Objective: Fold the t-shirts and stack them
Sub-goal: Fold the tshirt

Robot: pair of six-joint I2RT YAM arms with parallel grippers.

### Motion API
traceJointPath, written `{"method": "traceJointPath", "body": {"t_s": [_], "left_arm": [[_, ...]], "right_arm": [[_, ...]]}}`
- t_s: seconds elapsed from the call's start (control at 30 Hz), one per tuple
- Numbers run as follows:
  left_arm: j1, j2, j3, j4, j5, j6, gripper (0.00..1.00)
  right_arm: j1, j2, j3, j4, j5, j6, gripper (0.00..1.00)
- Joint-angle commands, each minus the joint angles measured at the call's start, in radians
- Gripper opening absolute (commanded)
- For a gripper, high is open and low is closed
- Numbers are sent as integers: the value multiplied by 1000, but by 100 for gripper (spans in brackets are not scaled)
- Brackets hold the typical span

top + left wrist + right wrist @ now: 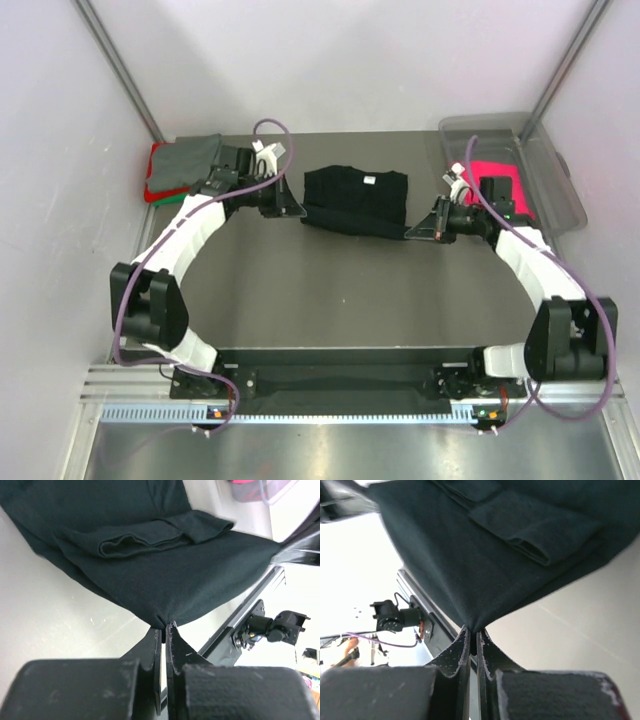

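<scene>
1. Both arms reach from the near edge across the flat dark-grey table point(330, 300).
2. The left gripper point(164, 630) has its jaws pressed together on the near left corner of the black cloth t-shirt point(355, 198).
3. The right gripper point(474, 636) is likewise clamped on that shirt's near right corner.
4. The black t-shirt lies partly folded at mid-desk, nearer the far edge. A sleeve is turned in over the body, and its small white neck label point(370, 180) faces up.
5. In the far left corner, a folded grey t-shirt point(188, 160) rests on a red t-shirt point(155, 172).
6. By the far right corner, a clear plastic bin point(562, 195) holds a hot-pink t-shirt point(497, 182).
</scene>
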Motion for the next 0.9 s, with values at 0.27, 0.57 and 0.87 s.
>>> {"method": "traceJointPath", "body": {"t_s": [0.27, 0.57, 0.87], "left_arm": [[15, -84, -72, 48, 5, 7, 0], [13, 248, 256, 5, 31, 65, 0], [12, 601, 630, -26, 3, 98, 0]], "right_arm": [[-69, -282, -77, -18, -9, 25, 0], [-101, -97, 44, 5, 20, -117, 0], [-132, 156, 114, 283, 54, -64, 0]]}}
